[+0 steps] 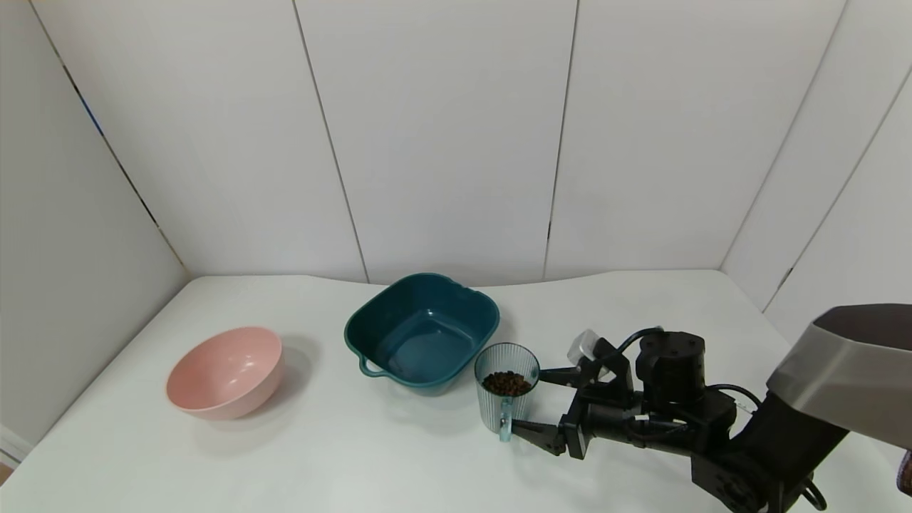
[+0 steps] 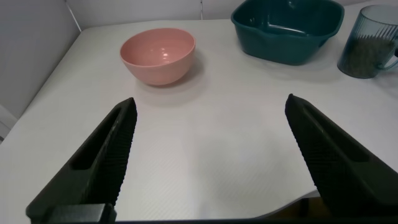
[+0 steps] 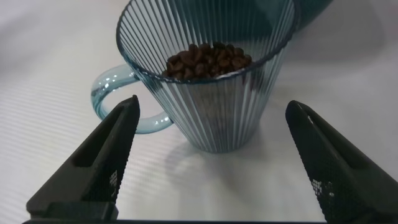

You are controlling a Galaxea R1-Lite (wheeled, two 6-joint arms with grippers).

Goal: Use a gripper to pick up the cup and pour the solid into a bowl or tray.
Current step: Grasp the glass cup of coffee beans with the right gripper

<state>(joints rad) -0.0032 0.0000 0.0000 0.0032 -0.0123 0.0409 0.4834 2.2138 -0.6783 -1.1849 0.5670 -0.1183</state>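
Observation:
The ribbed pale blue-green cup stands upright on the white table, just in front of the teal bowl's right corner, its handle toward me. It holds dark brown pellets. The teal squarish bowl is empty. My right gripper is open, level with the cup on its right, one finger on each side, not touching it. In the right wrist view the cup and pellets sit between the open fingers. My left gripper is open and empty, out of the head view.
A round pink bowl stands at the left of the table; it also shows in the left wrist view, with the teal bowl and cup beyond. White walls enclose the back and sides.

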